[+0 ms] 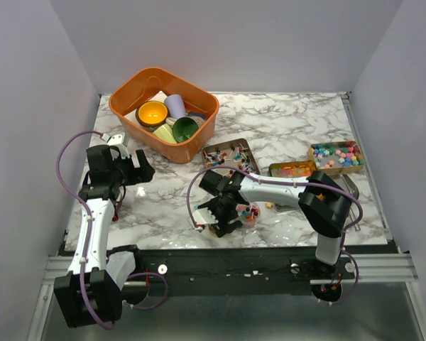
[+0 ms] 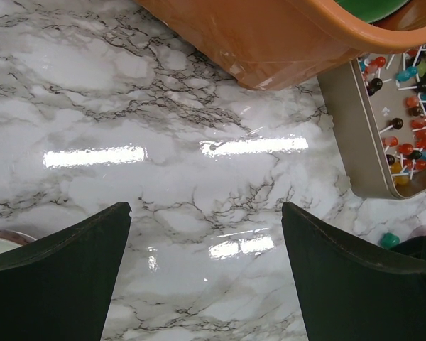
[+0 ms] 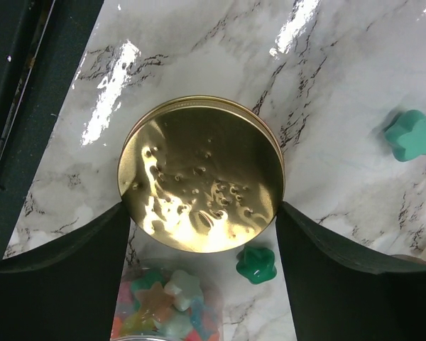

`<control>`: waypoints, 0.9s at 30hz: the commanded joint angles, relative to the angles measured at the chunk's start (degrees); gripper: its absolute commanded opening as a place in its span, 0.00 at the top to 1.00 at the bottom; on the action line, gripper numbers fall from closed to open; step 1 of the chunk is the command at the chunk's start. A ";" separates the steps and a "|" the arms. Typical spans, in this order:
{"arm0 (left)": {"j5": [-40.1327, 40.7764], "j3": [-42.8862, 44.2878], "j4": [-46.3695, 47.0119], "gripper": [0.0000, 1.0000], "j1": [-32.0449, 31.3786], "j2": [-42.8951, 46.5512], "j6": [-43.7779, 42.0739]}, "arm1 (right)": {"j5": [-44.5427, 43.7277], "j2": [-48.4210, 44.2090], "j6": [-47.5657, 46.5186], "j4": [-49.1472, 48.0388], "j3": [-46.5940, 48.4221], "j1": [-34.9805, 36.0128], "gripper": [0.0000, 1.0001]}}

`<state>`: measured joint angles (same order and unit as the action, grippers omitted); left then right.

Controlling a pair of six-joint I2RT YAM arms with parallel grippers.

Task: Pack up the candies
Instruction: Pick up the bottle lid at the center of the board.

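Nearest the lens we see the right gripper, its two dark fingers spread wide to either side of a gold disc on the marble table. The tips reach the disc's rim, and we cannot tell whether they press it. Star-shaped candies are heaped just below the disc, with one green piece loose beside them and a teal piece well apart. The left gripper hangs over bare marble, fingers wide and holding nothing, near an orange bin and a lollipop tray. From above, we note more pastel candies filling the far-right tray.
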<state>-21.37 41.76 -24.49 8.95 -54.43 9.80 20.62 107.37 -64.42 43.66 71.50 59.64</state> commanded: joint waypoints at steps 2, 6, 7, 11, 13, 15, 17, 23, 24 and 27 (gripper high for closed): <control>-1.31 -1.06 0.85 0.01 0.45 1.52 0.31 | 1.09 0.74 3.59 -0.68 1.79 0.39 0.23; -2.27 -1.50 1.46 0.02 0.45 2.31 -0.31 | 1.17 -5.14 5.36 2.12 3.37 0.30 0.28; -2.80 -1.76 1.90 0.02 0.45 2.32 -0.57 | 1.26 -8.46 5.71 3.96 4.07 0.22 0.28; -8.68 -3.61 8.82 0.02 0.45 3.98 -2.59 | 1.88 -14.80 10.97 8.97 9.69 -1.10 0.28; -13.16 -5.01 11.56 0.02 0.28 4.51 -3.03 | 1.27 -16.31 12.56 12.48 13.74 -3.20 0.28; -16.85 -6.24 14.20 0.02 -0.86 4.78 -4.52 | 0.65 -18.33 13.79 15.04 16.02 -5.22 0.29; -20.03 -6.77 14.56 0.02 -6.38 4.78 -6.98 | 0.30 -19.83 15.72 18.03 16.30 -10.31 0.29; -12.67 -10.46 17.26 0.03 -36.21 3.20 -13.58 | 1.53 -25.36 19.86 22.61 15.25 -28.68 0.30; -10.21 -11.95 19.55 0.03 -39.42 2.93 -12.63 | 1.44 -26.07 20.47 22.61 14.72 -30.00 0.30; -2.04 -12.30 24.20 0.05 -50.94 1.09 -11.05 | 0.39 -29.49 21.88 20.94 11.73 -32.48 0.30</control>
<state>-33.67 31.42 -8.80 -30.15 -51.57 -0.64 20.97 82.76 -46.41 61.23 86.76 29.34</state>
